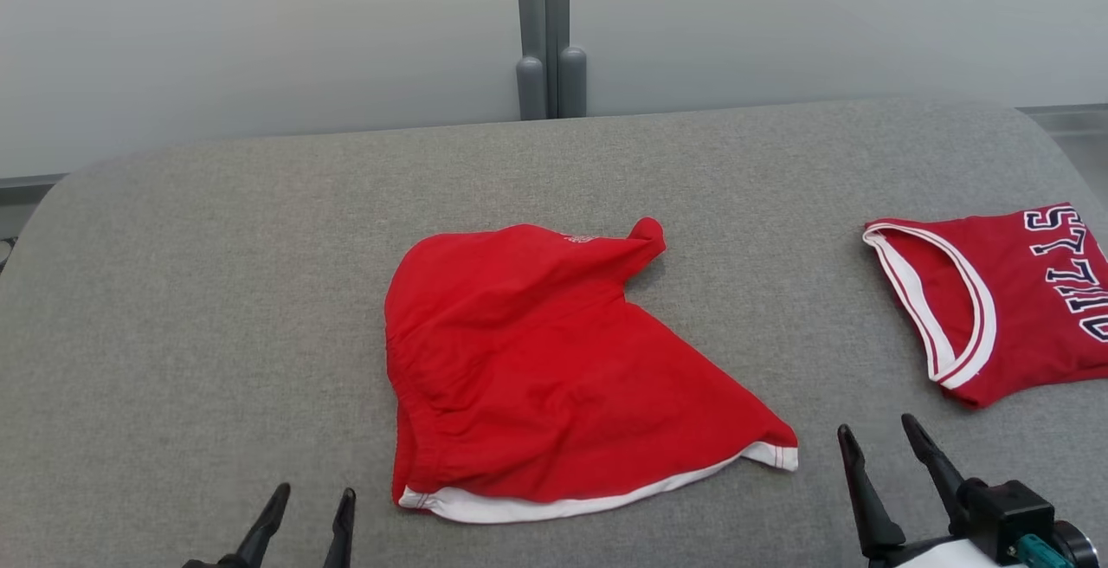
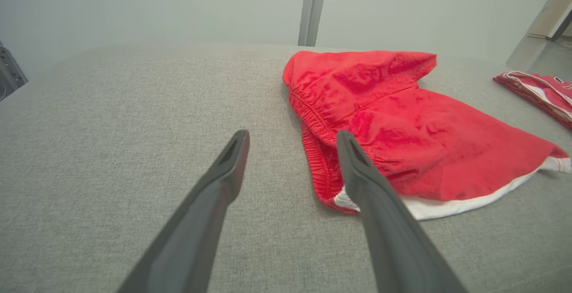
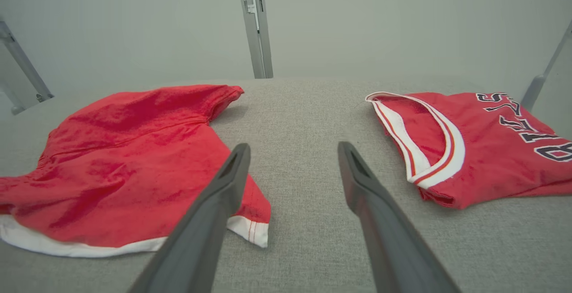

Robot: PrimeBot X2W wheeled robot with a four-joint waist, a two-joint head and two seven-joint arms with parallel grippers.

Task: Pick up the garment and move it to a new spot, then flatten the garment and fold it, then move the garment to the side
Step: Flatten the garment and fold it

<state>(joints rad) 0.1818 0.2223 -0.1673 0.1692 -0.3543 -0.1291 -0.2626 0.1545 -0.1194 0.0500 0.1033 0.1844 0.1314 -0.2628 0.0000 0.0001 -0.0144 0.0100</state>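
Left jaws, open and empty, sit at the near left of the bench (image 1: 173, 291), just left of the waistband of the shorts (image 1: 554, 369). The shorts lie mid-bench, running rightward to a hem corner just left of the open, empty right jaws. A jersey (image 1: 1004, 300) lies at the right edge.

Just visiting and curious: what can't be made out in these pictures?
Jersey: lettering cut off by the head view's right edge.
Red garment: small white mark, too small to read, head view.
Left gripper: bottom edge of the head view hides everything but its fingertips.
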